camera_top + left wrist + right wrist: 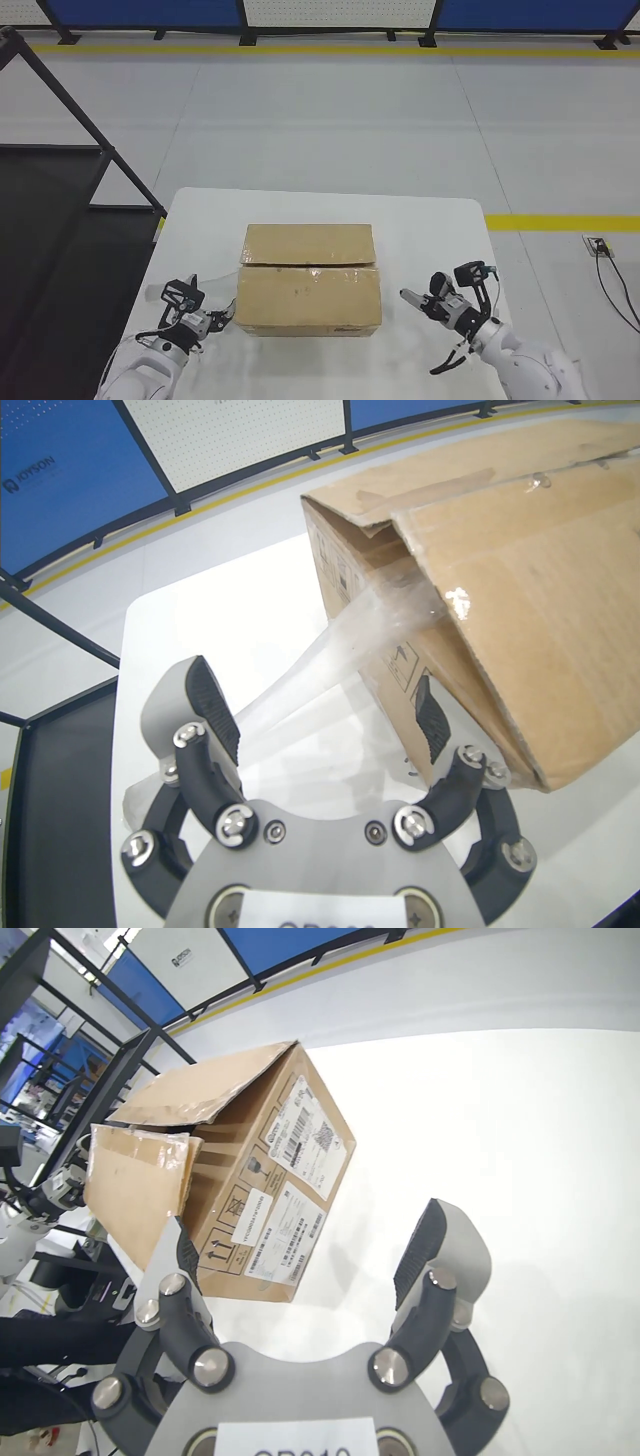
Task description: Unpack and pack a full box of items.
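Note:
A brown cardboard box (310,288) stands in the middle of the white table (430,230), its two top flaps down and meeting at a seam, slightly lifted at the ends. A strip of clear tape (345,640) hangs loose from the box's end seam and trails down to the table, passing between the fingers of my left gripper (320,710). That gripper (205,304) is open beside the box's left end, one pad (432,720) close to the box wall. My right gripper (305,1248) is open by the labelled right end of the box (280,1168), also in the top view (425,293).
A black metal frame (60,200) stands off the table's left side. Bare table surface lies behind the box and to its right. The floor beyond carries a yellow line (560,222).

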`<state>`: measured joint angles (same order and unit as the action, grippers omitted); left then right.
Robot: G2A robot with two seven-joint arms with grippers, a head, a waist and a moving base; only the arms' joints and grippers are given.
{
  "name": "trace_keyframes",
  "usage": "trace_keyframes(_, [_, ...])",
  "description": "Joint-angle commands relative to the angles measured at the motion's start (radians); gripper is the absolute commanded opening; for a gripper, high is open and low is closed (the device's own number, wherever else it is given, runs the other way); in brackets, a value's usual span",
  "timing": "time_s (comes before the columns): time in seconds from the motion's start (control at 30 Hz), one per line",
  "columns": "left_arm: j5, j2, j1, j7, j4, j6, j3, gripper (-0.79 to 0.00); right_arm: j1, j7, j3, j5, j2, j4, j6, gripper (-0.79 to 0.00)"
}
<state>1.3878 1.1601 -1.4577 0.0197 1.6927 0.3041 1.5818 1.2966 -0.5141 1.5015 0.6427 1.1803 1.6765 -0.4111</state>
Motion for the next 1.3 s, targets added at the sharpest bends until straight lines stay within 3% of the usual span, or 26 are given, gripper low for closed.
trace_keyframes(0.0, [-0.039, 0.0, -0.006, -0.01, 0.003, -0.003, 0.018, 0.0, -0.018, -0.035, -0.009, -0.066, -0.001, -0.014, -0.029, 0.0])
trace_keyframes(0.3, [-0.205, 0.005, -0.033, -0.055, 0.019, -0.073, 0.095, 0.0, -0.113, -0.208, -0.049, -0.34, -0.006, -0.073, -0.102, 0.0])
trace_keyframes(0.53, [-0.229, 0.015, -0.042, -0.117, 0.018, -0.161, 0.078, 0.0, -0.205, -0.266, -0.129, -0.417, -0.001, -0.15, -0.092, 0.0])
trace_keyframes(0.8, [-0.261, 0.019, -0.06, -0.145, 0.022, -0.17, 0.084, 0.0, -0.273, -0.395, -0.183, -0.629, -0.001, -0.228, -0.189, 0.0])
trace_keyframes(1.0, [-0.25, 0.021, -0.061, -0.144, 0.028, -0.171, 0.075, 0.0, -0.255, -0.571, -0.157, -0.885, -0.02, -0.203, -0.324, 0.0])
trace_keyframes(1.27, [-0.231, 0.02, -0.057, -0.138, 0.064, -0.106, 0.067, 0.0, -0.103, -0.513, -0.11, -0.86, -0.095, 0.038, -0.382, 0.0])
